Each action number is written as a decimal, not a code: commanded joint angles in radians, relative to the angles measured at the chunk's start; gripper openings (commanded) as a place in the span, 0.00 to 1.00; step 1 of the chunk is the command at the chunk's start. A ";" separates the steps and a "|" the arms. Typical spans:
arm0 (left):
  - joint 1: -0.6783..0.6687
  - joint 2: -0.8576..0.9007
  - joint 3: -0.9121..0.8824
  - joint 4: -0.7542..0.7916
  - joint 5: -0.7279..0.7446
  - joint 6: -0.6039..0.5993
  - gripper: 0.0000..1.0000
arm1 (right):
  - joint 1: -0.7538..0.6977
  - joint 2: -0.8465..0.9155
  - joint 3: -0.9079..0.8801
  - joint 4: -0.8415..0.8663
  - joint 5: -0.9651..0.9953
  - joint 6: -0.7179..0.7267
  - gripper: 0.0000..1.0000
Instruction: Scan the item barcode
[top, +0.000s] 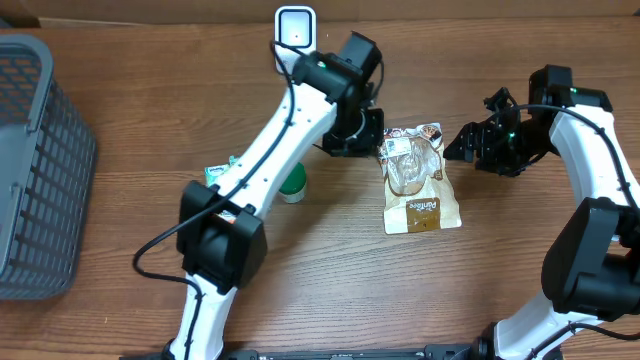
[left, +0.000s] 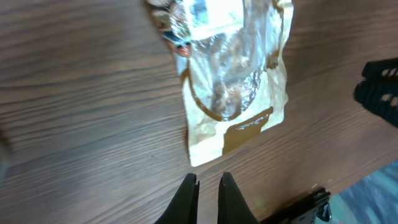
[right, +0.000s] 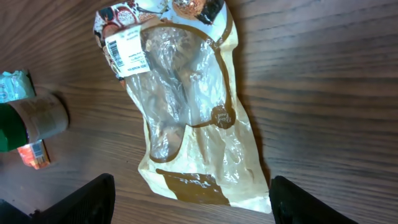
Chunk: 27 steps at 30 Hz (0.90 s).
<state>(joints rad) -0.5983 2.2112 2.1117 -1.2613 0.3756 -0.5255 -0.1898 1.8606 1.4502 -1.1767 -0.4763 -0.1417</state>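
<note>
The item, a clear and tan snack bag, lies flat on the wooden table with its brown band toward the front. A white barcode label sits near its printed top end. My left gripper hangs by the bag's upper left side; in the left wrist view its fingers are shut with nothing between them, just off the bag. My right gripper stands to the right of the bag, open wide, with the bag lying ahead between its spread fingers, untouched. A white scanner stands at the back.
A grey mesh basket fills the left edge of the table. A green-capped bottle and a teal packet lie left of the bag, under the left arm. The bottle also shows in the right wrist view.
</note>
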 joint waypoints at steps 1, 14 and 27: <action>-0.038 0.064 -0.004 0.014 0.027 -0.015 0.04 | -0.002 0.001 -0.005 0.006 -0.026 -0.013 0.77; -0.053 0.122 -0.041 0.122 0.047 0.002 0.05 | -0.002 0.001 -0.005 0.016 -0.027 -0.012 0.77; -0.056 0.123 -0.186 0.318 0.090 0.006 0.05 | -0.001 0.001 -0.005 0.035 -0.027 0.006 0.76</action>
<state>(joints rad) -0.6483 2.3325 1.9358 -0.9604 0.4442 -0.5251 -0.1898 1.8606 1.4502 -1.1500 -0.4911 -0.1371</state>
